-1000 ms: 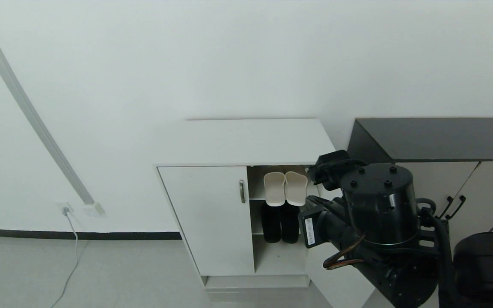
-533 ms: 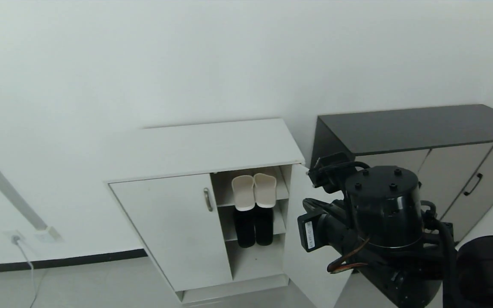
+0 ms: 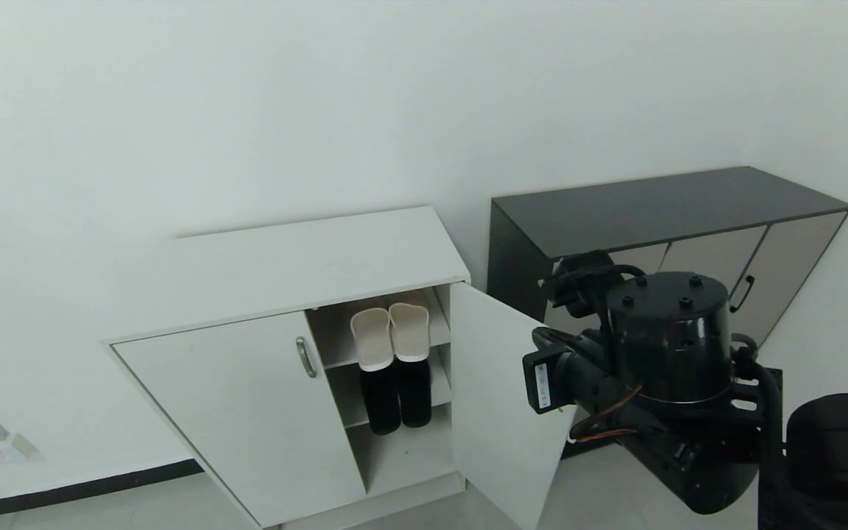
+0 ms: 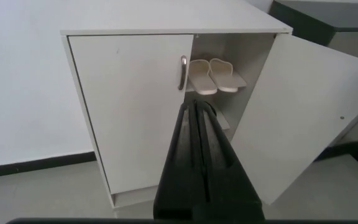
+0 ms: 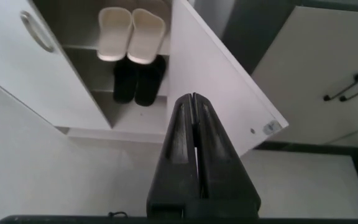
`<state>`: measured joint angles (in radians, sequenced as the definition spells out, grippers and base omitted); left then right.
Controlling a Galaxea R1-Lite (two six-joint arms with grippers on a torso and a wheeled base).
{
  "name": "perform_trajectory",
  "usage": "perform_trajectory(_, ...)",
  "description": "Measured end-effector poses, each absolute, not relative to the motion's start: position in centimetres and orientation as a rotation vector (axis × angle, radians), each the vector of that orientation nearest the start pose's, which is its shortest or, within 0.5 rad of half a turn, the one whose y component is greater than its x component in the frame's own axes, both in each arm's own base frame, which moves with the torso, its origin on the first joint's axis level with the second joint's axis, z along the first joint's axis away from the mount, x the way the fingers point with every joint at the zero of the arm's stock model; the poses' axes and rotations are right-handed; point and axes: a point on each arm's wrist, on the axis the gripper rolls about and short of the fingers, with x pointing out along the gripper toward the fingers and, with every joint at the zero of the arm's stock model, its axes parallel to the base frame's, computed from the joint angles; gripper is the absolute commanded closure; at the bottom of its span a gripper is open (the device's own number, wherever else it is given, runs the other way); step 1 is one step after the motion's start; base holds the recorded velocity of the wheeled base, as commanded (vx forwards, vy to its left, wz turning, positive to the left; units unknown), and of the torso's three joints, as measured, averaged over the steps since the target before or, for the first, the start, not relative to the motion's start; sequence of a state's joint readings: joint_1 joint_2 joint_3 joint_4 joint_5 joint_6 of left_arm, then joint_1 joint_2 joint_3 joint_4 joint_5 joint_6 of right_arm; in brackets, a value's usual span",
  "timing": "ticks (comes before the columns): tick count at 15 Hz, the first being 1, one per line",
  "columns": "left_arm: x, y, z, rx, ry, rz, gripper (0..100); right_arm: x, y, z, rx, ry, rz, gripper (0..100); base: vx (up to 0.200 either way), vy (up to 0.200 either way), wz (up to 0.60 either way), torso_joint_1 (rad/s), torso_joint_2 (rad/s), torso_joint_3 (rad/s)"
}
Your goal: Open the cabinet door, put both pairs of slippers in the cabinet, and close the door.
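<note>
Both closed, left gripper, right gripper, facing cabinet.

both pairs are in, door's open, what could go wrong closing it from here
1. The white slippers appear to stick out past the front of their shelf, above the black slippers; the open door might catch them and not shut flush.
2. The right gripper is shut, so it can only push the door; a glancing push could slip off.
3. The dark cabinet stands just beside the door, leaving little room on that side.
</note>
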<state>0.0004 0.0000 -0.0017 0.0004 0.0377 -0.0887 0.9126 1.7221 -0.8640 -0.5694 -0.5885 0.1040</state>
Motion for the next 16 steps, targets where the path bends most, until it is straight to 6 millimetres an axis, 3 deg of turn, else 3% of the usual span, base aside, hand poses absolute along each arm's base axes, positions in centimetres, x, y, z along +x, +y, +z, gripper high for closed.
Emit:
perform_trajectory(4, -2.3, 0.1, 7.6, -0.089, -0.003, 0.038, 100, 20.3, 23.7, 18.3, -0.100, 0.236, 0.300, 100, -0.150, 0.000, 0.00, 0.004, 0.00, -0.003)
perform_trajectory(9, -2.3, 0.1, 7.6, -0.089, -0.003, 0.038, 100, 22.3, 22.5, 18.2, -0.094, 0.230, 0.231, 100, 0.000, 0.000, 0.00, 0.000, 0.00, 0.000)
perform_trajectory(12, -2.3, 0.1, 7.6, -0.089, -0.003, 0.037, 100, 24.4, 21.5, 18.2, -0.090, 0.218, 0.190, 100, 0.000, 0.000, 0.00, 0.000, 0.00, 0.000)
perform_trajectory(16, -2.3, 0.1, 7.6, -0.089, -0.003, 0.036, 100, 29.0, 19.4, 19.5, -0.074, 0.184, 0.118, 100, 0.000, 0.000, 0.00, 0.000, 0.00, 0.000)
